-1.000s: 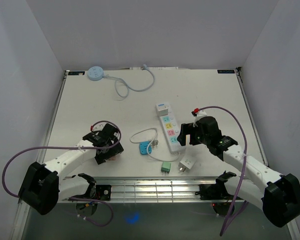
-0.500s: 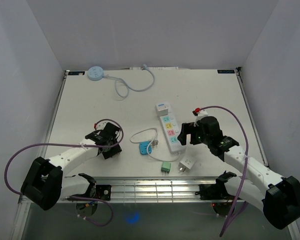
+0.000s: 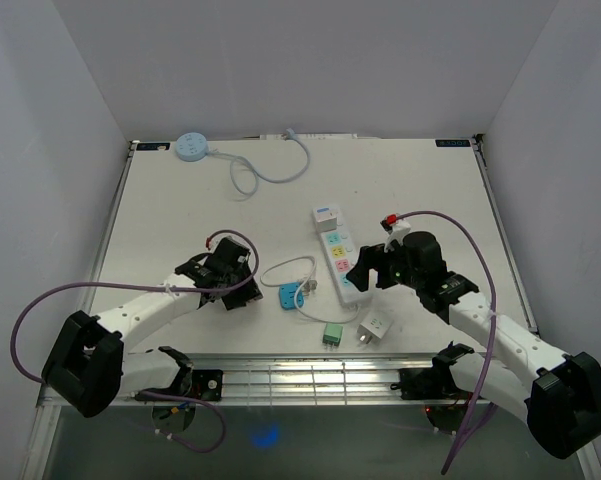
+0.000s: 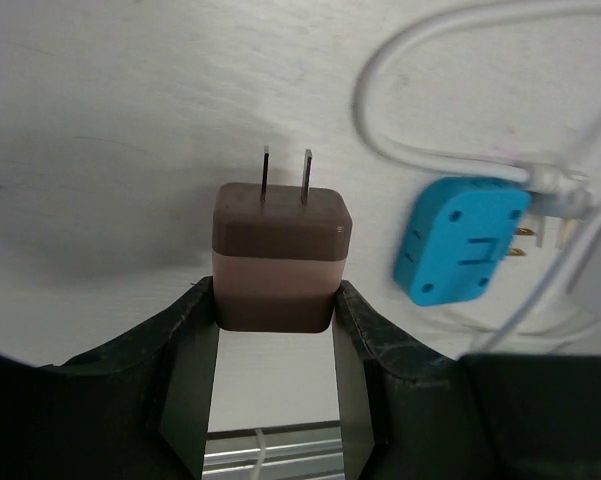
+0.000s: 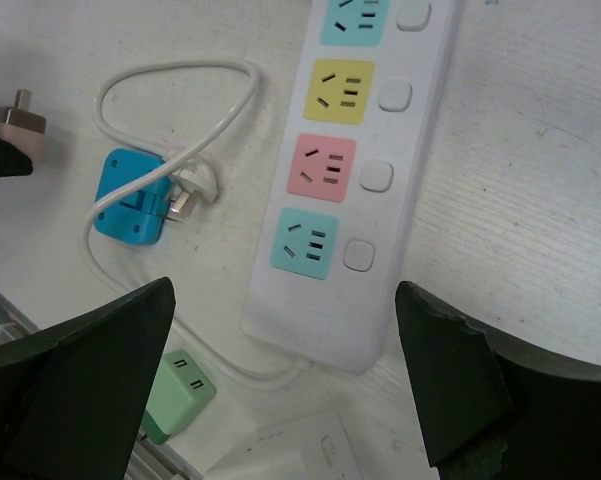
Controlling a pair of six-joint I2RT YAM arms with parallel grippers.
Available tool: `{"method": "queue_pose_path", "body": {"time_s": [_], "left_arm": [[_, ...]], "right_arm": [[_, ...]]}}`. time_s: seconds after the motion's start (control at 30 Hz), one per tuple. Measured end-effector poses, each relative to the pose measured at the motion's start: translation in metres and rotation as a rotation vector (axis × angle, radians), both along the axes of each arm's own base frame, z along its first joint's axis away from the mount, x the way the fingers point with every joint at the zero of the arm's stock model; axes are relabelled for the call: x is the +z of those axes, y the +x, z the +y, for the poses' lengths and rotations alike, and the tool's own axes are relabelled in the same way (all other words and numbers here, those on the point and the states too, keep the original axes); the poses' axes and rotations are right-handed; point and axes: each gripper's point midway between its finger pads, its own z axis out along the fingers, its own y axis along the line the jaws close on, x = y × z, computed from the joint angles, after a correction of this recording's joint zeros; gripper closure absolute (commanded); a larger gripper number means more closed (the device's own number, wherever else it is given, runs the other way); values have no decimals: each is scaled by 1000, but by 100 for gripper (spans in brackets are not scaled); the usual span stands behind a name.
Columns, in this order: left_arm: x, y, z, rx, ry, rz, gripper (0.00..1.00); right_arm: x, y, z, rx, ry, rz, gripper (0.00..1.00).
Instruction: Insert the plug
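Plug (image 4: 278,258) clamped in left gripper (image 4: 276,310), prongs forward, well left of strip (image 5: 355,170). Right gripper (image 5: 280,340) spread wide over strip's near end, empty. Judged done: pickup. Remaining: carry to strip, align, insert.

Left gripper (image 4: 275,298) is pinched tight on a brown-and-pink square plug (image 4: 280,235), right gripper (image 5: 285,290) hangs wide open, both arms (image 3: 150,305) angled inward.
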Motion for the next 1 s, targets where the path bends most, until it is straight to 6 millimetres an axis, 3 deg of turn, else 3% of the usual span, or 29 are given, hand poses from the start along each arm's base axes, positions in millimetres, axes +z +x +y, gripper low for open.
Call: {"method": "queue_pose_path", "body": {"time_s": [0.2, 0.23, 0.3, 0.4, 0.6, 0.87, 1.0], "left_arm": [[48, 19, -50, -158, -183, -135, 66], [55, 20, -59, -205, -213, -161, 72], [64, 21, -73, -302, -244, -211, 72], [71, 19, -95, -452, -265, -281, 70], [68, 24, -119, -618, -263, -366, 67], [93, 32, -145, -747, -272, -566, 65], [100, 33, -152, -800, -260, -630, 65]], "right_arm": [[9, -5, 18, 72, 82, 10, 2], [9, -6, 21, 86, 92, 27, 0], [11, -7, 28, 107, 106, 70, 0], [29, -5, 40, 141, 140, 104, 0], [64, -3, 49, 168, 188, 93, 0], [53, -17, 46, 173, 166, 196, 0], [49, -21, 44, 167, 155, 230, 6]]}}
